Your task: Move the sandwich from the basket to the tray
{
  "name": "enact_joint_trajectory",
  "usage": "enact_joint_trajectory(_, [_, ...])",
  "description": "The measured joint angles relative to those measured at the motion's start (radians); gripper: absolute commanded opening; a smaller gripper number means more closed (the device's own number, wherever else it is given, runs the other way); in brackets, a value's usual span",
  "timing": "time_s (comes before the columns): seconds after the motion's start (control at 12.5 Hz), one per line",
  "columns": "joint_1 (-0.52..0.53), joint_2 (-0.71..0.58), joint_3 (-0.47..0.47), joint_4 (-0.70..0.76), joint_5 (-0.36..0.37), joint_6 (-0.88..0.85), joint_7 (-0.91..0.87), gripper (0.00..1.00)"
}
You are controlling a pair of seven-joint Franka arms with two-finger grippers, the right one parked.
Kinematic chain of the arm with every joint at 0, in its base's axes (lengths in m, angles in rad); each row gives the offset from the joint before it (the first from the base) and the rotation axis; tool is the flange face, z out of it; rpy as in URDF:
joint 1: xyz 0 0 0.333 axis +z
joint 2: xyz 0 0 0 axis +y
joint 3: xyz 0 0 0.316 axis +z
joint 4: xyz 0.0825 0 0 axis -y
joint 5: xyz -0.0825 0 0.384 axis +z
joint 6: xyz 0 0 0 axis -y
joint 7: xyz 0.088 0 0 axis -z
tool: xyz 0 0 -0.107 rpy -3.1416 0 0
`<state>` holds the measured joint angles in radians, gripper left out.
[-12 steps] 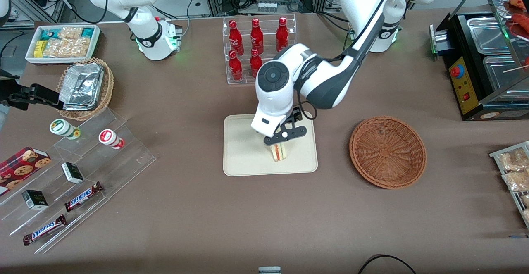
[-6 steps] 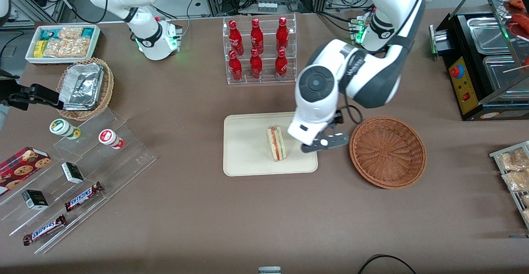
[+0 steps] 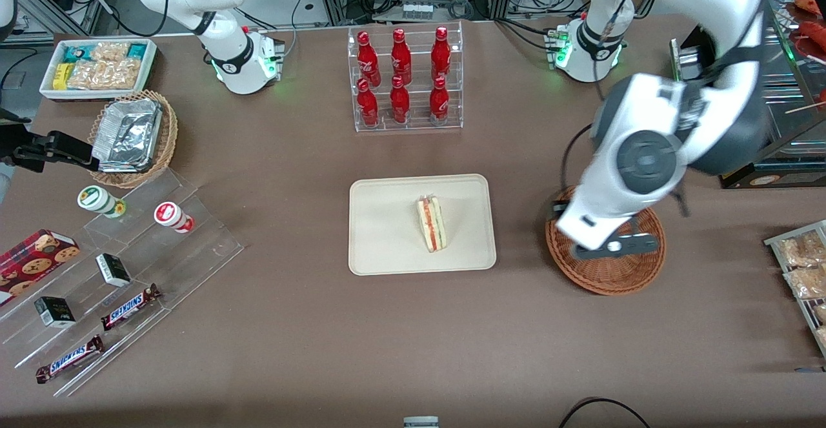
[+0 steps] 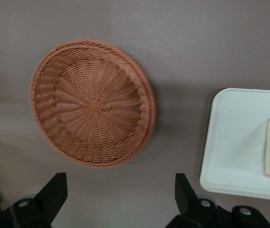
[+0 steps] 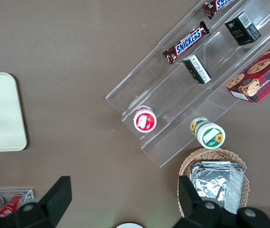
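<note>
brown table [image 3: 290, 325], sandwich [image 3: 430, 223] on tray [image 3: 387, 234], open empty hand [image 3: 613, 247] above basket [image 3: 635, 266]

basket [image 3: 606, 273] w/ rough reddish-brown woven wicker, matt. end effector [image 4: 120, 199] above it, jaws wide apart, black matt plastic fingers [image 4: 54, 194]. at basket's 9 o'clock in front view: tray [image 3: 387, 221], smooth cream plastic, slight sheen. on it sandwich [image 3: 431, 223], soft pale bread under clear glossy wrap. bench [image 3: 322, 325]: brown matt cloth-like cover.
</note>
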<state>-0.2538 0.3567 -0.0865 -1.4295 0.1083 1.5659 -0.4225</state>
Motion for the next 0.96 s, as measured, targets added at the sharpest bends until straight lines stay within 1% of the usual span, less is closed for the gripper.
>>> enact_joint_trajectory(0.24, [0.088,-0.092,0.000,-0.031,-0.023,-0.079,0.157,1.00])
enact_joint_trajectory(0.4, [0.146,-0.145,0.000,-0.040,-0.058,-0.123,0.257,1.00])
enact_joint_trajectory(0.64, [0.241,-0.238,-0.001,-0.045,-0.090,-0.193,0.411,1.00])
enact_joint_trajectory(0.8, [0.294,-0.305,-0.002,-0.049,-0.107,-0.238,0.478,1.00])
enact_joint_trajectory(0.96, [0.326,-0.359,-0.007,-0.055,-0.111,-0.263,0.500,1.00])
